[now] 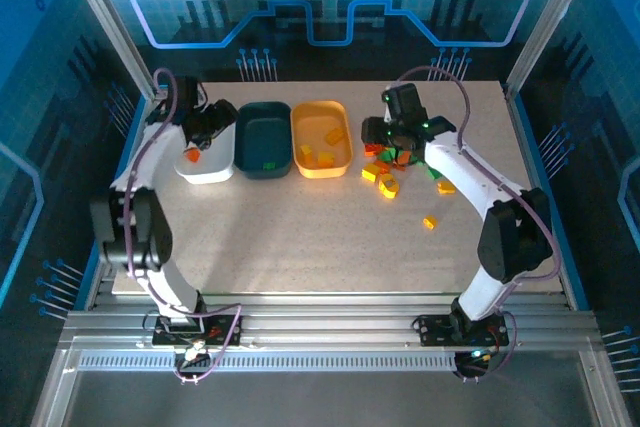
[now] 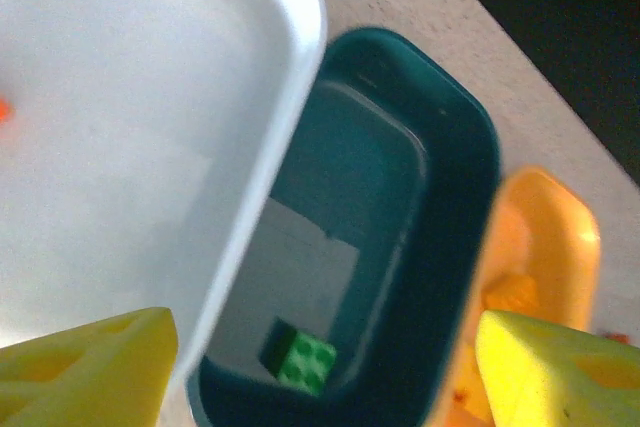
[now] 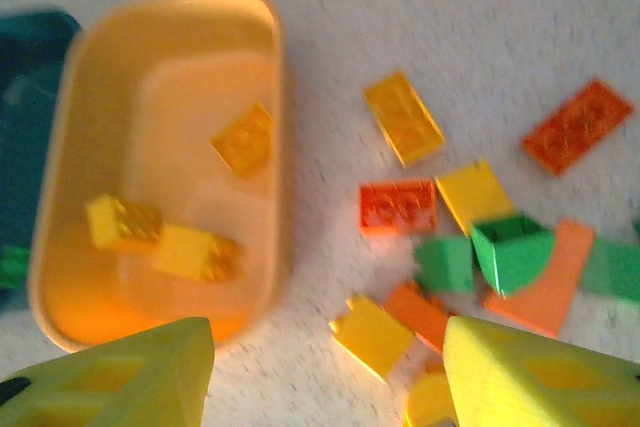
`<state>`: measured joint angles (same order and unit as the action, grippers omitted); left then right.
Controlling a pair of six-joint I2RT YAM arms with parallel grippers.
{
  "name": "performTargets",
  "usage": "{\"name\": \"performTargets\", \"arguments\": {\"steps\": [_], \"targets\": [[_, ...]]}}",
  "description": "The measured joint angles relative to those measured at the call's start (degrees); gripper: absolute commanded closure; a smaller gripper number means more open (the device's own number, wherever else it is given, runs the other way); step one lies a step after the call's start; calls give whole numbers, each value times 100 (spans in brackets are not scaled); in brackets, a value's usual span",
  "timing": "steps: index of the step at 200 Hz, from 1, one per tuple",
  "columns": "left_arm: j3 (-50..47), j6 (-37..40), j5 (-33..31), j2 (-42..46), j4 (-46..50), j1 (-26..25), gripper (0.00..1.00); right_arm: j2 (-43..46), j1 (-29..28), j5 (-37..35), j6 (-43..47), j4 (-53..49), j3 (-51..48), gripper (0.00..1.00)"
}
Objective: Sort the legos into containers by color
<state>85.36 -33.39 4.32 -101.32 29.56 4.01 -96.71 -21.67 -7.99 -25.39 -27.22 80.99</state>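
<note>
**Three colours, partly sorted**

Nearest the arm bases we see one yellow brick (image 1: 429, 222) alone on the table (image 1: 300, 247). Beyond it a loose pile (image 1: 388, 185) of mixed bricks lies just right of the orange tub (image 1: 320, 137), below the right claw (image 3: 325, 377), fingers apart and empty. The orange tub holds yellow bricks (image 3: 200, 252), the teal tub (image 2: 450, 247) a green brick (image 2: 305, 362), the white tub (image 1: 207, 169) a red brick (image 1: 192, 155). The left claw (image 2: 325, 372), likewise spread, hangs over the white and teal tubs.
</note>
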Motion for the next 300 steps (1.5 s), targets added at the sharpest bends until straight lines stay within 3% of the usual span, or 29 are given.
{"name": "performTargets", "arguments": {"steps": [23, 51, 95, 129, 178, 213, 240, 300], "targets": [[782, 378, -334, -793, 424, -42, 25, -243, -13, 264, 131, -90, 37, 36], [1552, 793, -352, -1652, 723, -79, 31, -1080, -22, 481, 275, -177, 789, 38], [1902, 1211, -422, -2284, 1075, -168, 45, -2535, -133, 566, 382, -396, 2087, 45], [1912, 1386, -546, -2435, 1137, -195, 54, -3060, -269, 400, 328, -616, 2457, 57], [1912, 1545, -588, -2448, 1123, -278, 71, -3248, -378, 4, 94, -734, 2540, 74], [1912, 1626, -616, -2448, 1115, -468, 77, -3248, -389, -286, -168, -686, 2455, 82], [1912, 1714, -667, -2448, 1108, -686, 86, -3228, -387, -560, -328, -660, 2181, 85], [1912, 1875, -922, -2448, 1060, -1132, 92, -2667, -352, -975, -595, -634, 1329, 86]]}}
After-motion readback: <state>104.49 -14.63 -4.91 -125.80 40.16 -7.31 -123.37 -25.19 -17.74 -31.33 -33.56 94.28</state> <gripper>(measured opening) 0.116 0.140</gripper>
